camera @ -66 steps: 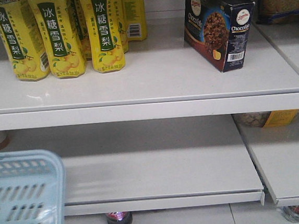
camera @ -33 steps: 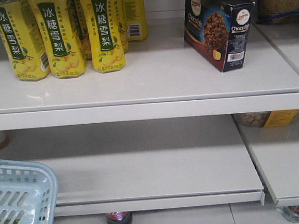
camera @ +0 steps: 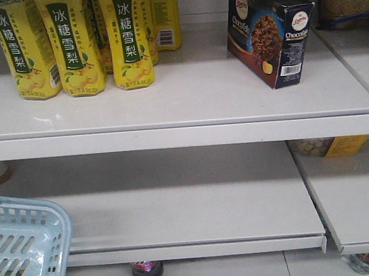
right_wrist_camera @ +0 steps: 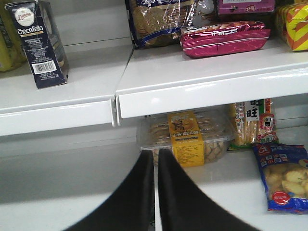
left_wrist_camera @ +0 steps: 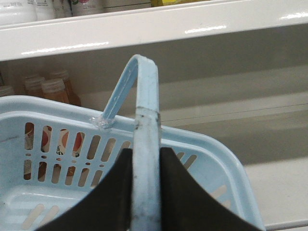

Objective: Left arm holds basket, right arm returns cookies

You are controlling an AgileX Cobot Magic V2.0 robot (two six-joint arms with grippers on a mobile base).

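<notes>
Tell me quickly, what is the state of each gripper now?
Left gripper: closed on the light blue basket handle.
Right gripper: closed, holding nothing.

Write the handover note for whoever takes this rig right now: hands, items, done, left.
Left hand: shut on the basket handle, basket held low at the left, in front of the lower shelf.
Right hand: shut, empty, low before the lower shelf.
Cookies: standing upright on the upper shelf, right of the yellow bottles.
Done: cookies are back on the shelf and released.
Left: apparently nothing but pulling the arms back; basket contents are not fully visible.
</notes>
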